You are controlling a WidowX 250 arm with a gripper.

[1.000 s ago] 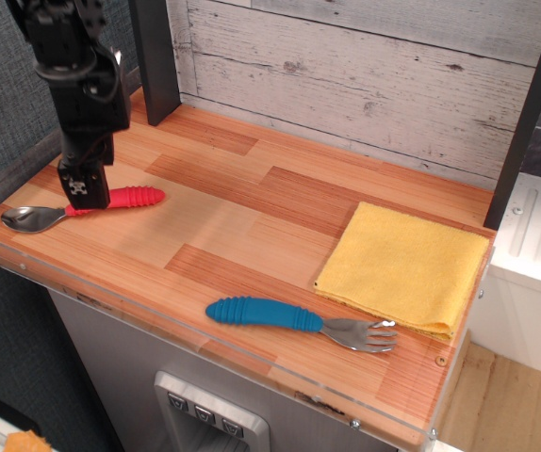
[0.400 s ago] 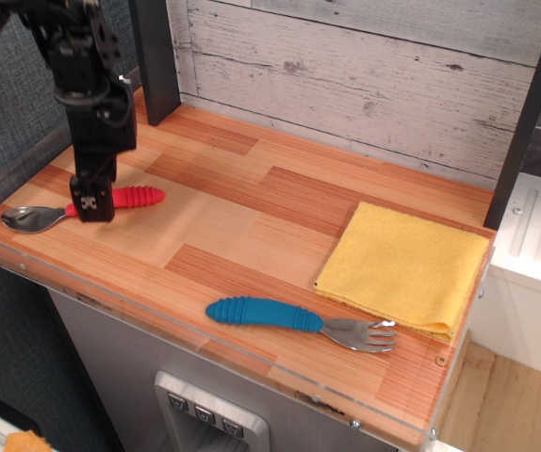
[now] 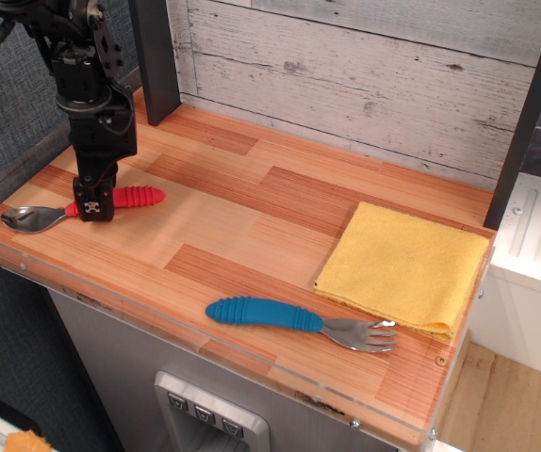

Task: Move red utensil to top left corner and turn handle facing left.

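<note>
A: Where does the red utensil (image 3: 80,209) lie?

B: On the wood-plank tabletop (image 3: 252,217), near its front left edge. The metal bowl (image 3: 30,218) points left, and the handle (image 3: 129,198) points right, toward the middle of the table.

A: And the gripper (image 3: 92,209)?

B: It is down at table level, directly over the near end of the handle, where red meets metal. The black arm (image 3: 90,94) stands nearly vertical above it. The fingertips cover that part of the spoon; whether they pinch it or merely straddle it cannot be told from this view.

A: The top left corner (image 3: 172,122)?

B: Well apart from the spoon, by the dark post (image 3: 155,56) and the grey boards (image 3: 365,66).

A: Other items?

B: A blue-handled fork (image 3: 299,319) near the front edge, tines right. A folded yellow cloth (image 3: 402,268) sits at the right side, just behind the fork's tines.
</note>
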